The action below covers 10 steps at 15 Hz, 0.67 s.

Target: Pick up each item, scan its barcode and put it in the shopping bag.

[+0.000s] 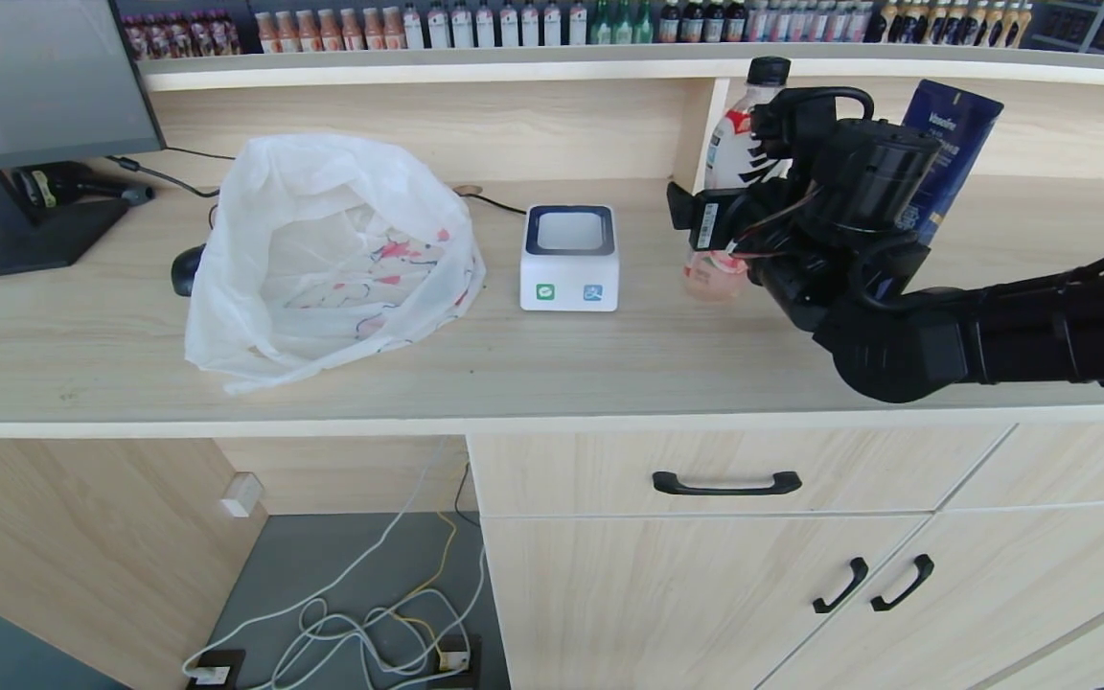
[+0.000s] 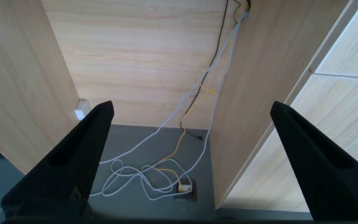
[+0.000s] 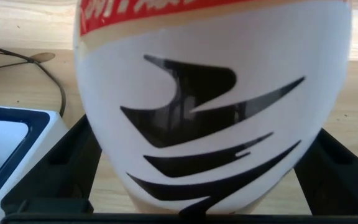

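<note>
The worktop (image 1: 609, 355) is showing pale wood grain, matt and smooth. At centre left, the shopping bag (image 1: 322, 249) is looking like thin, crinkled, translucent white plastic. The scanner (image 1: 569, 257) is showing smooth white plastic under a glossy top window. At upper right, the bottle (image 1: 729, 144) is wearing a glossy printed sleeve; the black fingers (image 3: 61, 168) are looking matt.

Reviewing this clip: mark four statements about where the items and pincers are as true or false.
1. The shopping bag lies on the counter, to the left of the scanner. True.
2. The drink bottle is already in the bag. False: it stands upright on the counter at the right pincer, to the right of the scanner.
3. The left pincer is open and holds nothing. True.
4. The blue bottle lies flat on the scanner. False: it stands at the back of the counter, behind the right arm.
</note>
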Available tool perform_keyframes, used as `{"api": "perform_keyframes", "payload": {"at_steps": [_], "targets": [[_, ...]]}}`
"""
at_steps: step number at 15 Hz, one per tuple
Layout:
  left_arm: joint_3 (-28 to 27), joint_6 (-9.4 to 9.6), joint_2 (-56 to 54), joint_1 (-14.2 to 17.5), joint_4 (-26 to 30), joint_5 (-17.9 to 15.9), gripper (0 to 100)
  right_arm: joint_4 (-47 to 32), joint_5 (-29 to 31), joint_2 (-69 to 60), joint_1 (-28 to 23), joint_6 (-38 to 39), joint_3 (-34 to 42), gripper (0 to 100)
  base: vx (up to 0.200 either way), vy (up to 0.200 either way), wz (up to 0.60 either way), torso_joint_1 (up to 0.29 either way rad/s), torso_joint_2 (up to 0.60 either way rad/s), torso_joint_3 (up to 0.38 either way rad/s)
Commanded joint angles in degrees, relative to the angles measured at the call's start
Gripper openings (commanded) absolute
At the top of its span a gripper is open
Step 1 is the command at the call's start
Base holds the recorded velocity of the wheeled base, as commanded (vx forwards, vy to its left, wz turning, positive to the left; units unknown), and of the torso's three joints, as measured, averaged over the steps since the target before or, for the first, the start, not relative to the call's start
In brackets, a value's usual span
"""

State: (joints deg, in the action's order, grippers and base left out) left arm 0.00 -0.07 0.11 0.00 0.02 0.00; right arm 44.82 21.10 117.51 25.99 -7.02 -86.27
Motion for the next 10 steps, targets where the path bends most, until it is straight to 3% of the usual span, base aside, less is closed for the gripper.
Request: {"api": "perform_keyframes", "payload": {"at_steps": [1,3,4,10], "targets": [[0.0,-0.01,-0.02,0.0,0.06,0.0,100,0.0,-0.01,0.18,0.03,-0.01,-0.48,100,0.0,0.0,0.0,0.0,0.0,0.0],[0.0,-0.01,-0.02,0.0,0.06,0.0,100,0.0,-0.01,0.44,0.03,-0.01,-1.27,100,0.0,0.0,0.0,0.0,0.0,0.0],[0.0,-0.01,-0.02,0.0,0.06,0.0,100,0.0,-0.01,0.44,0.03,-0.01,-1.35,0,0.0,0.0,0.0,0.0,0.0,0.0],[0.0,-0.01,-0.02,0.0,0.06,0.0,100,0.18,-0.01,0.09,0.46,-0.01,-1.35,0,0.0,0.0,0.0,0.0,0.0,0.0]]}}
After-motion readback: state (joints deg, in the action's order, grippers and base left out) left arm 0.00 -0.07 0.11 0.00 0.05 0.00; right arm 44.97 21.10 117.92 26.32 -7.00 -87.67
